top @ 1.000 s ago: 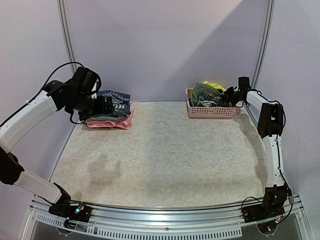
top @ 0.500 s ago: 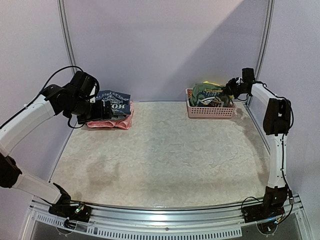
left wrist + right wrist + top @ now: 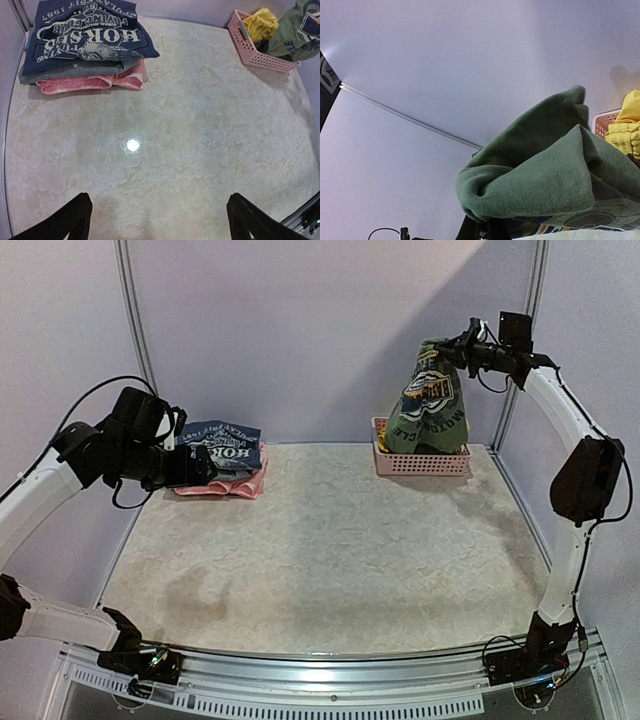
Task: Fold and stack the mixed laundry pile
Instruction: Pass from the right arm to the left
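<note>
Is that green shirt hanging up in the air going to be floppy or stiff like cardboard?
Probably floppy: the green shirt droops in a long bunch from the right tool, its lower end down at the pink basket. It will likely swing and sag when moved, since it hangs from one pinched spot. It seems light, as that one pinch carries it.

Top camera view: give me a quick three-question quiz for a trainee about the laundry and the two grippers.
1. True or false: the right gripper holds the olive-green shirt up over the pink basket.
2. What lies in the basket? A) yellow shorts B) a towel C) socks
3. Fill in: the left gripper, beside the folded stack, is ____.
Key: 1 true; 2 A; 3 open.
</note>
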Robot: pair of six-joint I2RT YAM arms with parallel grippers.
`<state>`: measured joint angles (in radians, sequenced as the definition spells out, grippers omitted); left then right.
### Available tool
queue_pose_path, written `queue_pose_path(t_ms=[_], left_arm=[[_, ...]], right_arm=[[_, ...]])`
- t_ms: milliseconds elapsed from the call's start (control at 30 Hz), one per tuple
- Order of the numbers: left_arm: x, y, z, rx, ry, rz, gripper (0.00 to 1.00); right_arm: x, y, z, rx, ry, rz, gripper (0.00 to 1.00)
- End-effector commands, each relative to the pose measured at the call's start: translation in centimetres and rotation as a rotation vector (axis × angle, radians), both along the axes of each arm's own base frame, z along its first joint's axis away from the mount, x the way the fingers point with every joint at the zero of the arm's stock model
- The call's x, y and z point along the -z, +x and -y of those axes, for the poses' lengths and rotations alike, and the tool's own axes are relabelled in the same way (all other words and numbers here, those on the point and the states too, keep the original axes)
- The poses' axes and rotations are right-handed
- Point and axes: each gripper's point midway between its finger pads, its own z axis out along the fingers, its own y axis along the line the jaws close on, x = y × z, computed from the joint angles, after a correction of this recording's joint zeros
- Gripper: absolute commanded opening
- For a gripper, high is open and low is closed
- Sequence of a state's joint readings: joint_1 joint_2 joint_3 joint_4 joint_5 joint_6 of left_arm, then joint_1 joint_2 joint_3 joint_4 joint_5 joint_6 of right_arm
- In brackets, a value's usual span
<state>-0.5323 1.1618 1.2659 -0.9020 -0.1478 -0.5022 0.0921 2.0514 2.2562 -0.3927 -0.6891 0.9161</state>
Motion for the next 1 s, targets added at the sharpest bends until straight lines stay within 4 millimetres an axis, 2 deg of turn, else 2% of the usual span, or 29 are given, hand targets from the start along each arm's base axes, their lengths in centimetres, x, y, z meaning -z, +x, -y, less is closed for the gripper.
queue_pose_path(t_ms=[0,133,233,333,433,600,733,833,967], left_arm=[[-0.4,-0.6,2.2,0.126,-0.055,0.03,0.95],[-1.6,-0.5,4.5,0.22,-0.14,0.071,0.93],[-2.0,-0.5,6.2,0.282,-0.185,0.086,0.91],[-2.3,-0.3,7.9,0.335,-0.214,0.103,0.89],[-3.0,0.1,9.8,0.389,-0.244,0.126,0.87],[-3.4,0.3,13.3,0.499,-0.232,0.156,0.86],[-3.8,-0.4,16.1,0.593,-0.223,0.214,0.86],[-3.6,-0.7,17.8,0.641,-0.232,0.255,0.85],[-2.9,-0.7,19.0,0.664,-0.268,0.277,0.83]], right_arm=[[-4.3,-3.5,-1.1,-0.033,0.021,0.076,0.0],[-6.3,-6.3,-1.7,-0.018,0.037,0.088,0.0],[-6.8,-8.3,-3.0,-0.032,0.034,0.09,0.0],[-8.4,-10.8,-4.7,-0.074,0.035,0.13,0.0],[-10.6,-12.8,-6.0,-0.102,0.054,0.184,0.0],[-14.9,-15.5,-6.7,-0.07,0.079,0.269,0.0],[-15.9,-16.3,-6.7,-0.007,0.084,0.278,0.0],[-16.7,-17.7,-7.7,-0.008,0.089,0.295,0.0],[-17.1,-19.2,-9.4,-0.037,0.104,0.296,0.0]])
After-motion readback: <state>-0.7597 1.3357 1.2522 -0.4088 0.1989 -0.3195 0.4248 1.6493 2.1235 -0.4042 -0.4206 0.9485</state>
